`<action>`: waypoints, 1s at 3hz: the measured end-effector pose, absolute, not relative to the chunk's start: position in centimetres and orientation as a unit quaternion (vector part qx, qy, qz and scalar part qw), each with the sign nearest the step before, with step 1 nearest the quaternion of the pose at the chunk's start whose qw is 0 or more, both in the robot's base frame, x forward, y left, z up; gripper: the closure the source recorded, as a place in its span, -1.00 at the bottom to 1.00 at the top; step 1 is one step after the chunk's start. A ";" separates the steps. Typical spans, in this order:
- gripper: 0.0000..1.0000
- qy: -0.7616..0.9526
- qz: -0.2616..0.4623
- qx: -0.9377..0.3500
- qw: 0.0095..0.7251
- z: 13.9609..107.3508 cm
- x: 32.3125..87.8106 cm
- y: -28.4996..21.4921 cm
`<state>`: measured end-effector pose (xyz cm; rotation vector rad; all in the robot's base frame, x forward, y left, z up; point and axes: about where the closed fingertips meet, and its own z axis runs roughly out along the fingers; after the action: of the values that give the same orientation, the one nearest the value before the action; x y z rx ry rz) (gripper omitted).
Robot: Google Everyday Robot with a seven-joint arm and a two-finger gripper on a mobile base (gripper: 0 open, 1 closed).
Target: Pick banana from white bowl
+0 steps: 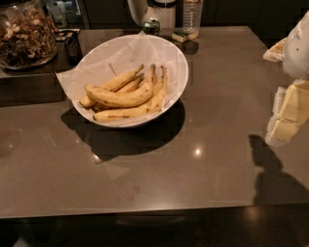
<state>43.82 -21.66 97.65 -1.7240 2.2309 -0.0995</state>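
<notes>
The white bowl (179, 61) stands on the brown table at the back left of centre, lined with crinkled white paper. Several yellow bananas lie piled in it. The banana (118, 99), the longest and most curved one, lies across the top of the pile with its dark tip to the left. My gripper (286, 118) shows at the right edge, pale yellow below the white arm. It hangs above the table, well to the right of the bowl and apart from it.
A glass jar of nuts (24, 34) stands at the back left on a darker counter. A can (152, 25), a plastic bottle (191, 14) and a small block (181, 36) stand behind the bowl. The table's front edge (145, 210) runs across the bottom.
</notes>
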 end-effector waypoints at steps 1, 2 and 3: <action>-1.00 0.771 -0.028 -0.612 0.175 98.0 44.0 -20.8; -1.00 0.771 -0.028 -0.612 0.175 98.0 44.0 -20.8; -1.00 0.760 -0.013 -0.619 0.197 98.3 44.6 -19.7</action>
<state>44.55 -19.69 98.29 -1.7320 2.1282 -0.0374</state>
